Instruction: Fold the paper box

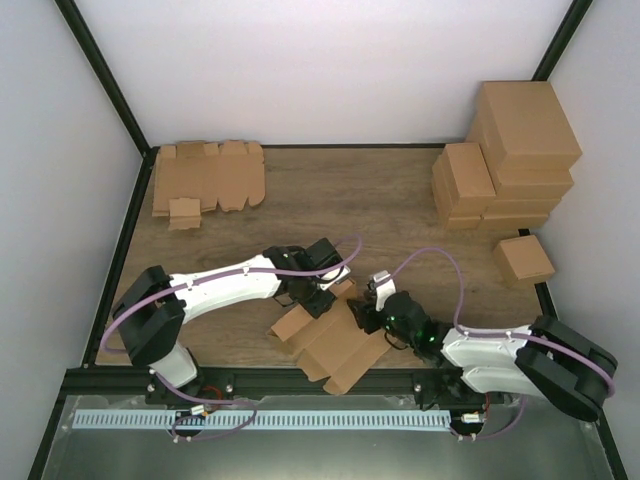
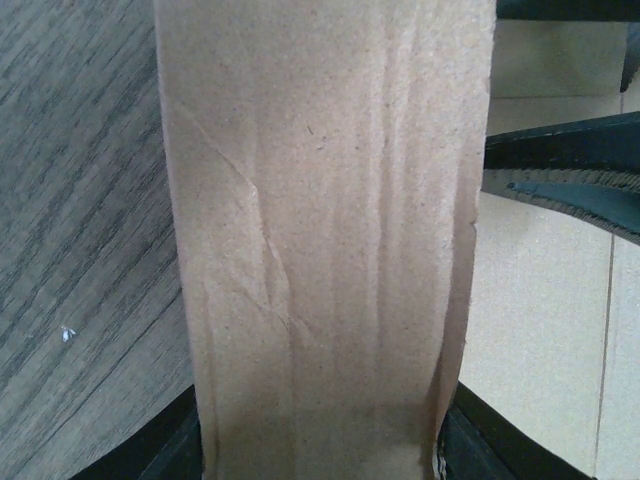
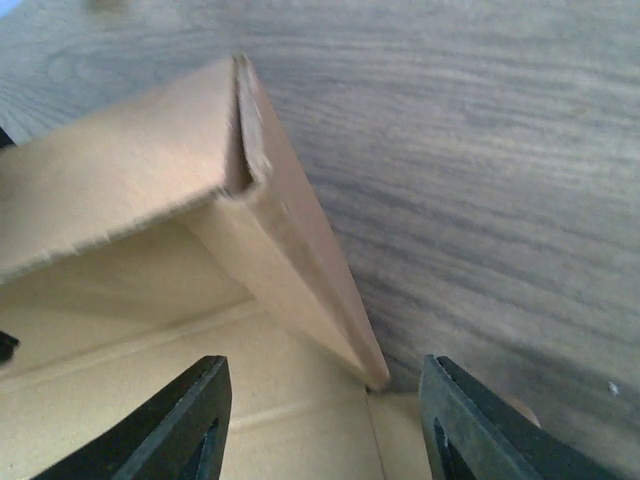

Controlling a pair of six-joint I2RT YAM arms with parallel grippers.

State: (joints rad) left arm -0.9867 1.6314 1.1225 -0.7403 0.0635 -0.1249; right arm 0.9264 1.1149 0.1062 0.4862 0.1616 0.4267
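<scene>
The paper box (image 1: 335, 345) lies partly folded near the table's front edge, between my two arms. My left gripper (image 1: 318, 292) sits at its far edge. In the left wrist view an upright creased panel (image 2: 320, 250) stands in view between the fingers (image 2: 475, 445), but the left gripper (image 2: 320, 455) is part open, not shut on it. My right gripper (image 1: 367, 305) is at the box's right side. It stands open (image 3: 325, 425), its fingers either side of the low end of a raised wall (image 3: 290, 250), touching neither. The box floor (image 3: 150, 380) lies below.
Flat cardboard blanks (image 1: 205, 180) lie at the back left. A stack of folded brown boxes (image 1: 510, 150) stands at the back right, with one small box (image 1: 524, 258) in front of it. A black frame rail (image 1: 300, 378) borders the near edge.
</scene>
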